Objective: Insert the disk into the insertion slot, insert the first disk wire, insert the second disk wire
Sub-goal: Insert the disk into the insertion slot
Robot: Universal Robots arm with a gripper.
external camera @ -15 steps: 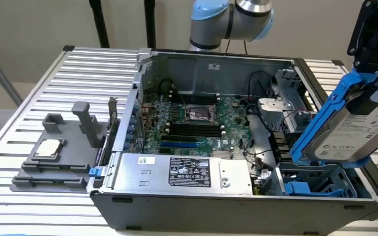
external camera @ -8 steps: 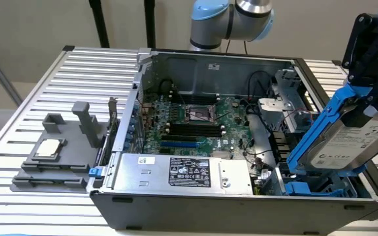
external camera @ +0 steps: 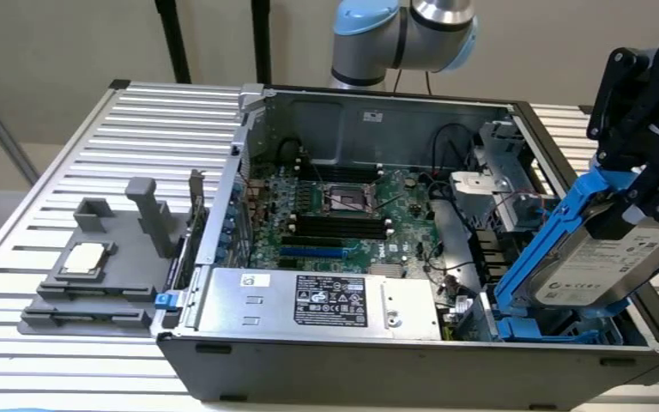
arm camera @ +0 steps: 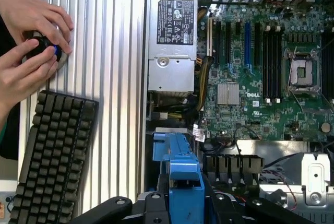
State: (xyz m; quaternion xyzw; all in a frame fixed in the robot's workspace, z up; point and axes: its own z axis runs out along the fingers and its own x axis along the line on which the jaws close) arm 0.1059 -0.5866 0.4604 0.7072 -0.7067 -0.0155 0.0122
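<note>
One gripper [external camera: 633,210] hangs over the case's [external camera: 421,369] corner at the exterior view's right, jaws clamped on the upper end of the disk [external camera: 599,257]. It tilts steeply below the fingers, its lower end dipping toward the slot [external camera: 541,330]; whether it is seated I cannot tell. Beside the case, a person's hands [arm camera: 31,41] hold a small black knob [arm camera: 44,46] near a keyboard [arm camera: 52,156].

disk [external camera: 607,260] above insertion slot [external camera: 539,331]
</note>
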